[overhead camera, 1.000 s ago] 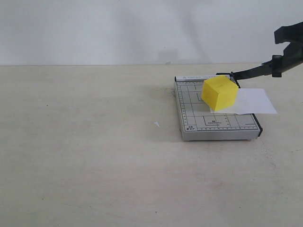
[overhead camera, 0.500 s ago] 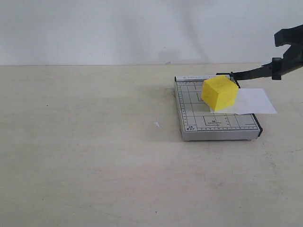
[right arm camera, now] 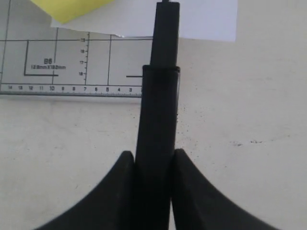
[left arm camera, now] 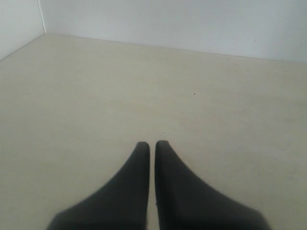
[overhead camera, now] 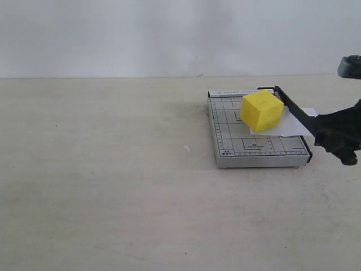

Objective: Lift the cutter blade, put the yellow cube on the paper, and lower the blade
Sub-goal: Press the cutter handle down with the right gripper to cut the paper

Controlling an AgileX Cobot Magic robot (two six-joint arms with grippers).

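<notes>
The yellow cube (overhead camera: 261,111) rests on the white paper (overhead camera: 289,127), which lies on the grey gridded trimmer base (overhead camera: 225,132). The black cutter blade (overhead camera: 293,106) slants from its hinge at the base's far right corner down toward the near right. My right gripper (overhead camera: 322,132) is shut on its thick handle. In the right wrist view the handle (right arm camera: 159,105) fills the gap between the fingers of the right gripper (right arm camera: 153,155), with the cube (right arm camera: 72,7), paper (right arm camera: 201,19) and base (right arm camera: 72,62) beyond. My left gripper (left arm camera: 152,143) is shut and empty over bare table.
The trimmer stands on a pale tabletop (overhead camera: 113,186) in front of a white wall. A tiny white scrap (overhead camera: 186,148) lies on the table left of the base.
My right gripper has swung downward and toward the near side with the blade handle, bringing the blade from raised to low across the paper. Cube and paper have not moved.
</notes>
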